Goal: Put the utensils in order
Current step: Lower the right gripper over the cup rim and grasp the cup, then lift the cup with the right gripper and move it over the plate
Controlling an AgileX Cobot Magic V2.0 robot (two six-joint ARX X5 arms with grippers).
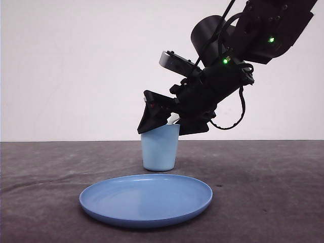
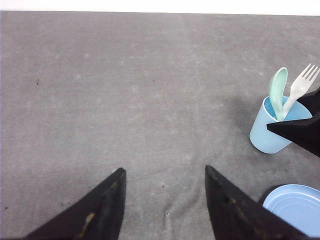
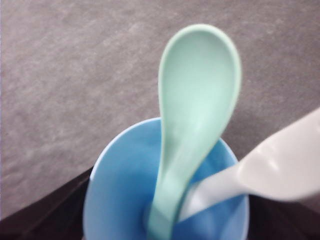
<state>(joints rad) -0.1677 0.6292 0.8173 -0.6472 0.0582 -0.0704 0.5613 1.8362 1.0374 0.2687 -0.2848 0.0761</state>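
Observation:
The mint-green spoon (image 3: pixel 197 100) and the white fork (image 3: pixel 280 170) both stand handle-down in the light blue cup (image 3: pixel 120 190), their heads sticking out above its rim. In the left wrist view the spoon (image 2: pixel 278 90) and fork (image 2: pixel 300 87) lean side by side in the cup (image 2: pixel 267 132). My right gripper (image 1: pixel 172 121) hovers right at the cup's (image 1: pixel 159 149) rim, open, a dark finger on each side and gripping neither utensil. My left gripper (image 2: pixel 164 169) is open over bare grey table, well away from the cup.
A round blue plate (image 1: pixel 146 200) lies flat in front of the cup, nearer the table's front edge, with nothing on it. The grey table (image 2: pixel 125 90) stretches bare around my left gripper. A white wall stands behind.

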